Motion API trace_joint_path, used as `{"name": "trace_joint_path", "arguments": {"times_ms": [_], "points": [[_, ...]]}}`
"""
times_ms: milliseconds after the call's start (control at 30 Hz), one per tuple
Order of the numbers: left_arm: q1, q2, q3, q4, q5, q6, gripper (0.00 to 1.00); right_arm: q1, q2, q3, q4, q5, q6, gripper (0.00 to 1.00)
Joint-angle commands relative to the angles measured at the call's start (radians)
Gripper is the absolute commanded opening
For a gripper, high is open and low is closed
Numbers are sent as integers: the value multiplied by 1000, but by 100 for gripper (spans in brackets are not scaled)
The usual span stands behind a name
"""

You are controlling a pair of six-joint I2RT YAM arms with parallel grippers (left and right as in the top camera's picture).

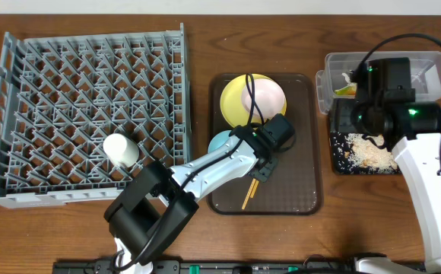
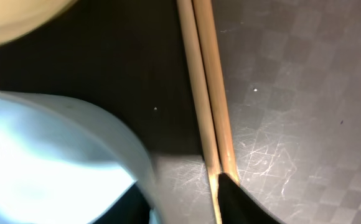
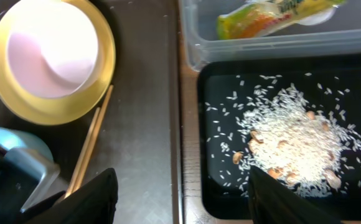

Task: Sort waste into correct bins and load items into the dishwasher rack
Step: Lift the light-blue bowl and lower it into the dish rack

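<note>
The grey dishwasher rack [image 1: 84,106] holds the small white cup [image 1: 120,149]. The yellow plate [image 1: 239,99] with the white bowl [image 1: 264,95] on it, the light blue bowl [image 1: 220,140] and the wooden chopsticks [image 1: 249,194] lie on the brown tray [image 1: 300,183]. My left gripper [image 2: 187,205] is open low over the tray, one finger by the blue bowl's rim [image 2: 43,162], the other touching the chopsticks [image 2: 208,93]. My right gripper [image 3: 183,199] is wide open and empty above the gap between tray and black tub [image 3: 211,81].
The clear tub [image 1: 426,68] at the back right holds the green-and-yellow wrapper [image 3: 274,15]. The black tub [image 1: 338,164] in front of it holds rice and crumbs [image 3: 292,140]. My left arm reaches across the tray's left side from the front.
</note>
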Motion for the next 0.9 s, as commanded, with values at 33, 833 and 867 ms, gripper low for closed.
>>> {"name": "trace_joint_path", "arguments": {"times_ms": [33,833,867], "points": [[1,3,16,-5,-16,6,23,-23,-8,6,-8,13,12,62],[396,-576,21,-87,304,153,6,-34,-8,6,-20,13,11,61],[452,-587,21,-77,373,169,6,-34,-8,6,-19,13,11,61]]}}
